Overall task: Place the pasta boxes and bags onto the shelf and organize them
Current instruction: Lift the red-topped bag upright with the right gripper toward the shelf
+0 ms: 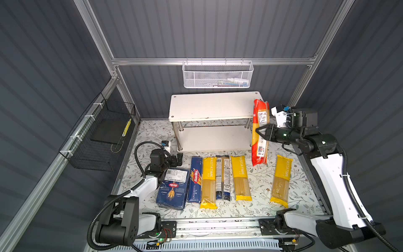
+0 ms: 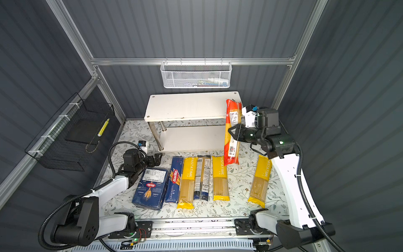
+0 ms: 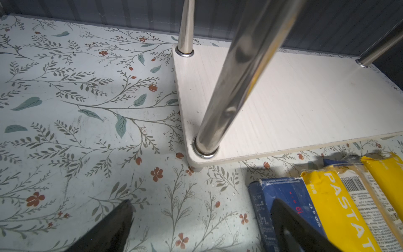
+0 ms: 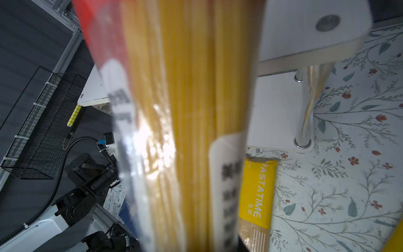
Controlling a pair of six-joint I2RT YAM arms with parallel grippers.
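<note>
**Right end effector** (image 1: 261, 132) (image 2: 233, 131): clenched on the red-ended bag (image 1: 259, 113) (image 2: 233, 115) at about mid-length, jaws pinching the clear film over the spaghetti.
- One red end of the bag reaches beyond the grip, in front of the right end of the shelf (image 1: 209, 107) top board.
- The other red end hangs on the near side of the grip, toward the desk (image 1: 260, 192). Contact with the desk cannot be told.
- In the right wrist view the bag (image 4: 185, 131) fills the middle, blurred, with a shelf corner (image 4: 305, 32) close behind it.

**Left end effector** (image 1: 179, 157) (image 3: 202, 229): released, fingers (image 3: 113, 229) spread over bare desk, nothing held. The front-left chrome post (image 3: 218, 98) of the shelf stands just ahead of it.

**Stock lying flat on the desk**, listed from the left end effector toward the right one:
- Wide Barilla box (image 1: 173, 189), just behind the left end effector, beside its arm.
- Narrow Barilla box (image 1: 195, 181), its end just beside one left fingertip in the left wrist view.
- First PASTATIME bag (image 1: 209, 182), just beside the narrow box.
- Navy-ended bag (image 1: 223, 177), just beside the first PASTATIME bag.
- Second PASTATIME bag (image 1: 240, 177), near the navy-ended bag.
- Third PASTATIME bag (image 1: 281, 181), set apart from the row and the nearest of them to the right end effector.

Both shelf boards carry no stock.
</note>
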